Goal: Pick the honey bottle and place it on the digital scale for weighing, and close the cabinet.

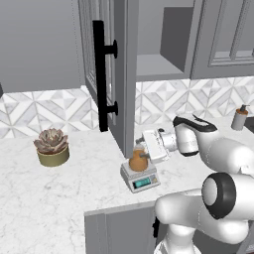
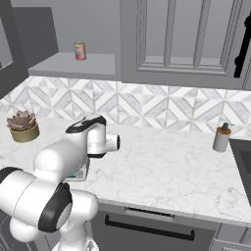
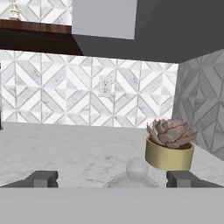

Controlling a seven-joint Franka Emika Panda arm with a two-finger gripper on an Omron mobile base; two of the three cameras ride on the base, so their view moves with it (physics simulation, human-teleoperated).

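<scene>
The amber honey bottle (image 1: 138, 160) stands upright on the light-grey digital scale (image 1: 141, 178), whose teal display faces front. My gripper (image 1: 143, 150) reaches in from the right at the bottle's top. In the hand view its fingertips (image 3: 42, 178) stand wide apart, open, with the bottle's pale cap (image 3: 136, 168) between them and untouched. The cabinet door (image 1: 124, 74) with its long black bar handle (image 1: 100, 74) hangs open toward me, just left of the scale. Behind the arm, a corner of the scale (image 2: 78, 172) shows.
A succulent in a yellow pot (image 1: 51, 146) sits on the marble counter to the left. A tan dispenser bottle (image 1: 240, 117) stands at the far right by the backsplash. A red can (image 2: 80, 50) rests on the open cabinet's shelf (image 1: 158, 67).
</scene>
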